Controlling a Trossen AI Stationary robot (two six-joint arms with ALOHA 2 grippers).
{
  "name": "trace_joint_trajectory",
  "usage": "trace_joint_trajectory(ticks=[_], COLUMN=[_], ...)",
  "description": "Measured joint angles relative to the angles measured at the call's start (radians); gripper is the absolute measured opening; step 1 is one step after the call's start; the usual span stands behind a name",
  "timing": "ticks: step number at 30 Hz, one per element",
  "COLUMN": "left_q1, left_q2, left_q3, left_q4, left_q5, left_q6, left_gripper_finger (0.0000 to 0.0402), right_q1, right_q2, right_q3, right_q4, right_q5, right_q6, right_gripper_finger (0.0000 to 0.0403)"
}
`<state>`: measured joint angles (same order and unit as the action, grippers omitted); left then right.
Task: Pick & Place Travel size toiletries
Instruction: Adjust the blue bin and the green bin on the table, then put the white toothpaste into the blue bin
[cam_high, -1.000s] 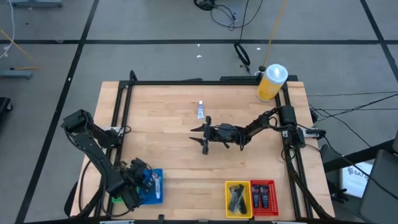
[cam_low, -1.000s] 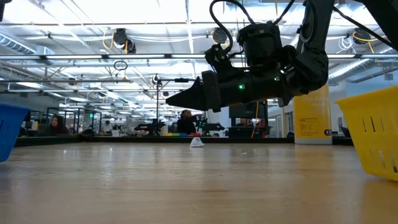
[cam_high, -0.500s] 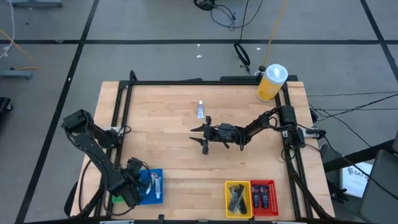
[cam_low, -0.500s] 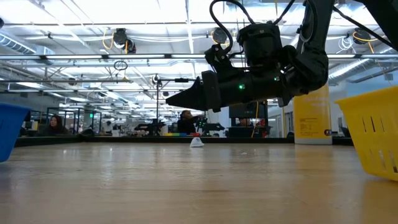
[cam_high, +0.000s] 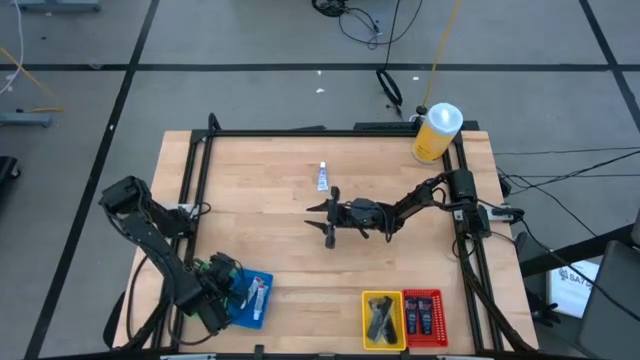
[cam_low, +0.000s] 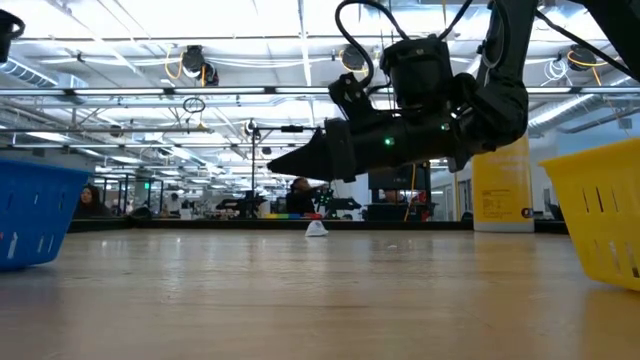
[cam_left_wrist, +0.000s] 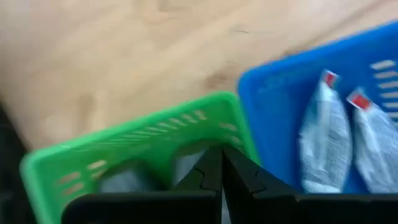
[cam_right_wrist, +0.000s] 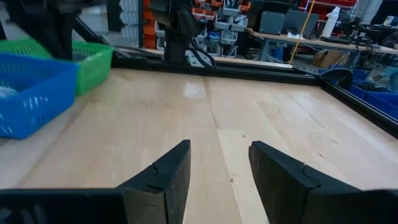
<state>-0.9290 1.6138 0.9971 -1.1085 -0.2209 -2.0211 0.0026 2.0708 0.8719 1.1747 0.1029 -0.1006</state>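
Note:
My left gripper (cam_left_wrist: 221, 171) is shut at the table's near left corner (cam_high: 215, 290). Its fingers point down into a green basket (cam_left_wrist: 124, 155) that holds dark grey items (cam_left_wrist: 121, 180). Beside it a blue basket (cam_high: 258, 312) holds two white tubes with red caps (cam_left_wrist: 323, 130). My right gripper (cam_high: 325, 222) is open and hovers level above the middle of the table, holding nothing. One white-and-blue tube (cam_high: 322, 177) lies flat on the table beyond it, also visible as the tube (cam_low: 316, 228) in the low view. My left gripper's shut fingers (cam_left_wrist: 211, 168) stand inside the green basket, close to the wall next to the blue basket. Whether they touch the basket or the items in it, I cannot tell.
A yellow basket (cam_high: 380, 318) with dark items and a red basket (cam_high: 422, 315) with dark tubes sit at the near edge, right of centre. A large yellow bottle with a white cap (cam_high: 436, 132) stands at the far right corner. Black rails frame the table. People show far behind.
The blue basket has slid a little toward the table's right and turned askew; in the low view it now reaches farther into the picture. My left gripper has shifted slightly by the baskets. My right arm has kept still.

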Motion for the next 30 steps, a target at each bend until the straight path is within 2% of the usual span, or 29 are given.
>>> trace_joint_trajectory(ticks=[3, 7, 10, 13, 16, 20, 23, 25, 28, 30], left_q1=[0.02, 0.095, 0.211, 0.395, 0.601, 0.845, 0.985, 1.062, 1.142, 1.17], left_q2=[-0.017, -0.076, -0.129, -0.156, -0.156, -0.155, -0.154, -0.146, -0.112, -0.076], left_q3=[0.031, 0.064, 0.051, 0.022, -0.002, -0.054, -0.1, -0.127, -0.144, -0.143], left_q4=[-0.084, -0.165, -0.165, -0.131, 0.04, 0.466, 0.824, 1.04, 1.211, 1.257], left_q5=[-0.005, -0.156, -0.302, -0.386, -0.465, -0.479, -0.392, -0.287, -0.146, -0.111], left_q6=[0.001, 0.082, 0.255, 0.495, 0.78, 1.173, 1.44, 1.541, 1.619, 1.635], left_gripper_finger=[0.0006, 0.0006, 0.0002, 0.0008, 0.0011, 0.0012, 0.0014, 0.0023, 0.006, 0.0095], right_q1=[-0.011, -0.032, -0.047, -0.068, -0.095, -0.107, -0.1, -0.084, -0.043, -0.009], right_q2=[-0.033, -0.215, -0.36, -0.482, -0.541, -0.559, -0.555, -0.556, -0.556, -0.556], right_q3=[-0.025, -0.108, -0.203, -0.301, -0.389, -0.493, -0.557, -0.591, -0.638, -0.655], right_q4=[-0.035, -0.13, -0.197, -0.196, -0.192, -0.132, -0.119, -0.117, -0.1, -0.088], right_q5=[0.045, 0.216, 0.311, 0.317, 0.32, 0.319, 0.316, 0.316, 0.317, 0.326], right_q6=[-0.037, -0.102, -0.086, 0.003, 0.085, 0.165, 0.245, 0.304, 0.373, 0.402], right_gripper_finger=[0.0155, 0.0155, 0.0155, 0.0155, 0.0155, 0.0155, 0.0155, 0.0155, 0.0155, 0.0155])
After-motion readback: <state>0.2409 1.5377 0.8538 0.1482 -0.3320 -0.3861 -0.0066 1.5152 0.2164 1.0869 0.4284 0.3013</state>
